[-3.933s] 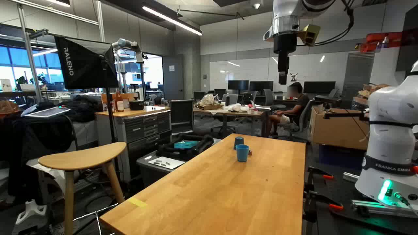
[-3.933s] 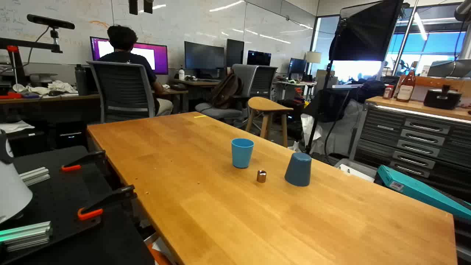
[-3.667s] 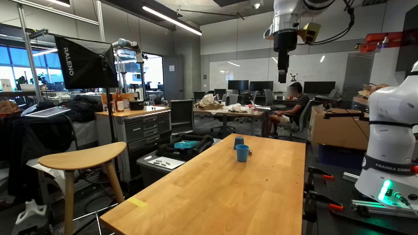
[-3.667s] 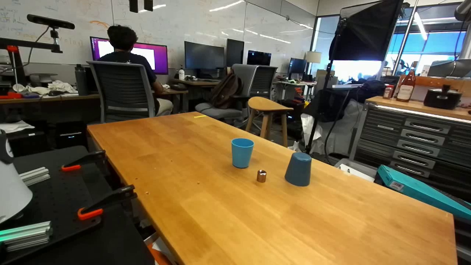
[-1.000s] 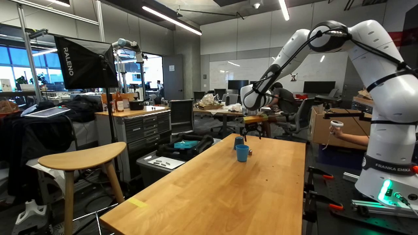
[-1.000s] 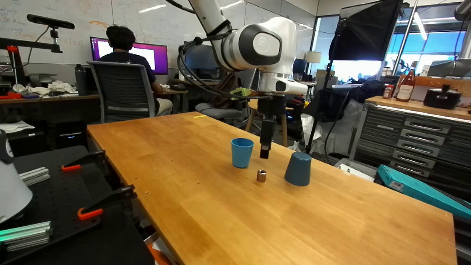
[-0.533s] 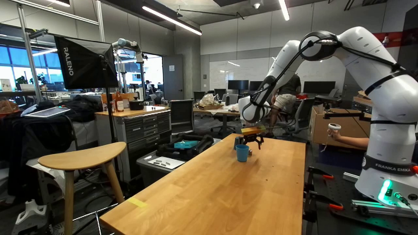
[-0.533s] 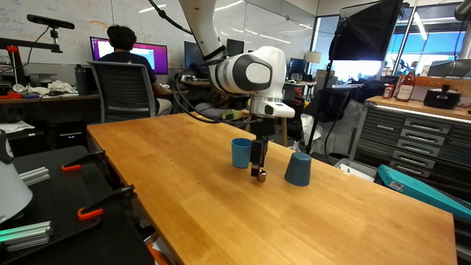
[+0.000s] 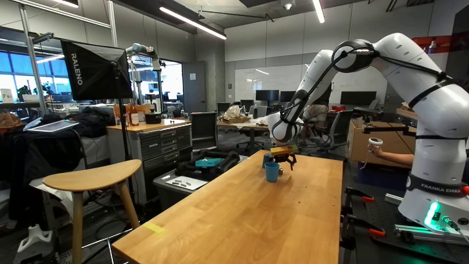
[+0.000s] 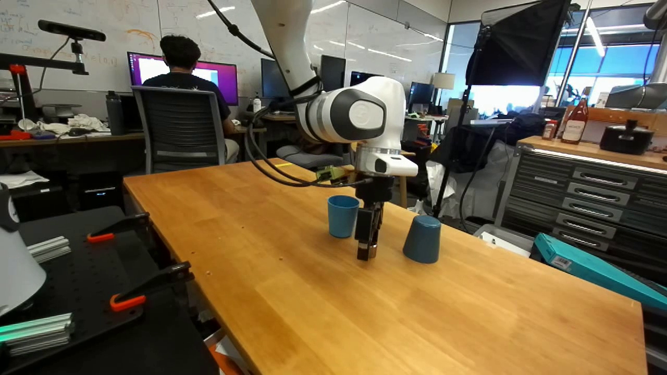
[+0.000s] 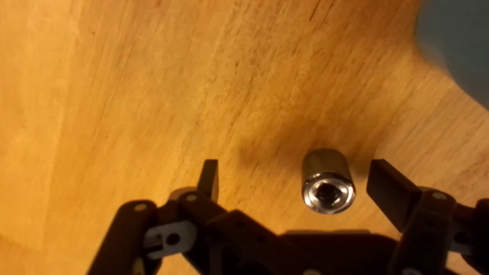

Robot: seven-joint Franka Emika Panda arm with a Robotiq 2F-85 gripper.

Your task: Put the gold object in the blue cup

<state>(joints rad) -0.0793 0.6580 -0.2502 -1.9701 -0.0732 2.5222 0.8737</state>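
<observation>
The gold object is a small shiny metal cylinder that stands upright on the wooden table, seen in the wrist view [image 11: 327, 181] and partly behind a finger in an exterior view [image 10: 373, 251]. My gripper [image 11: 293, 175] is open, pointing down at table height, with its fingers on either side of the gold object. The object is nearer the finger on the right of the wrist view; gaps show on both sides. The gripper also shows in an exterior view [image 10: 367, 253]. The blue cup stands upright, mouth up, beside the gripper in both exterior views [image 9: 272, 172] [image 10: 342, 217].
A darker blue cup [image 10: 423, 239] stands upside down close to the gripper's other side. A blue-grey cup edge [image 11: 458, 46] fills the top right corner of the wrist view; I cannot tell which cup. Clamps [image 10: 127, 303] sit along the table's [image 10: 312, 312] robot-side edge.
The arm came in from high above the table and lowered between the cups. Over the last half second the gripper sank slightly further around the gold object. Cups and object have not moved.
</observation>
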